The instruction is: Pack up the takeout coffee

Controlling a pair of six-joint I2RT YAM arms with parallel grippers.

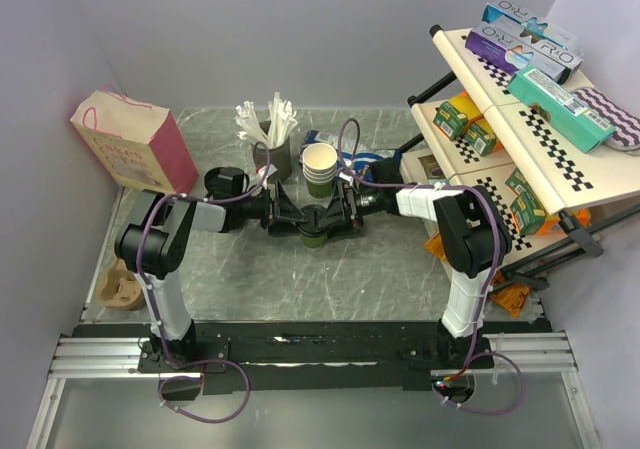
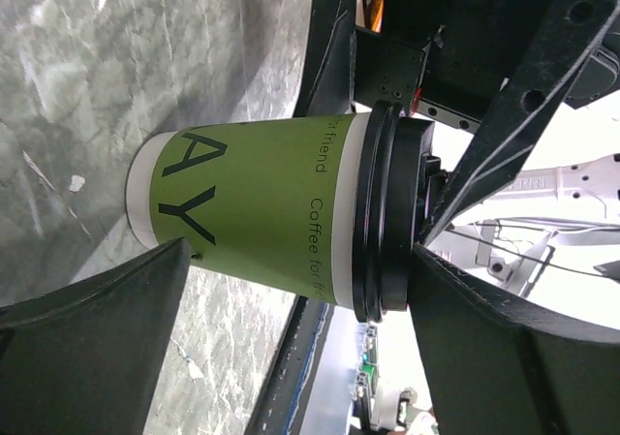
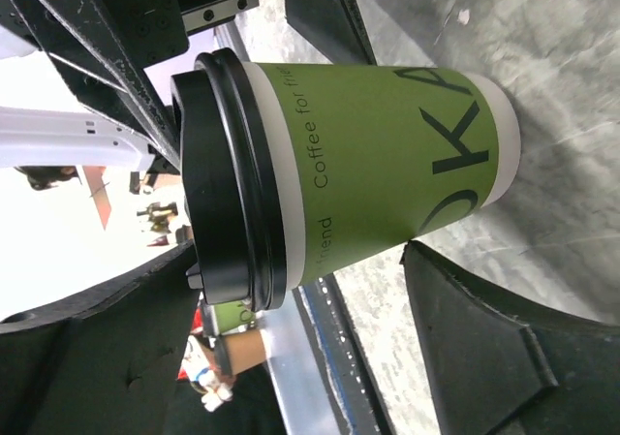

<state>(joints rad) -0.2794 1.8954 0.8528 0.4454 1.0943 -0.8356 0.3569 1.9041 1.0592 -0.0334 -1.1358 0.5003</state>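
takeout coffee [image 2: 262, 217] | standing upright (lid [image 2: 387, 222] on top) | long axis vertical

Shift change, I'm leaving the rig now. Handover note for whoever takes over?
Left gripper: open, fingers spread next to the coffee cup, not clamped on it.
Right gripper: open, same, from the opposite side.
Cup: upright on the table, lid on, between the two grippers.
Done: both arms are at the cup.
Left: grip, lift and pack it. The pink bag at far left is probably the target.
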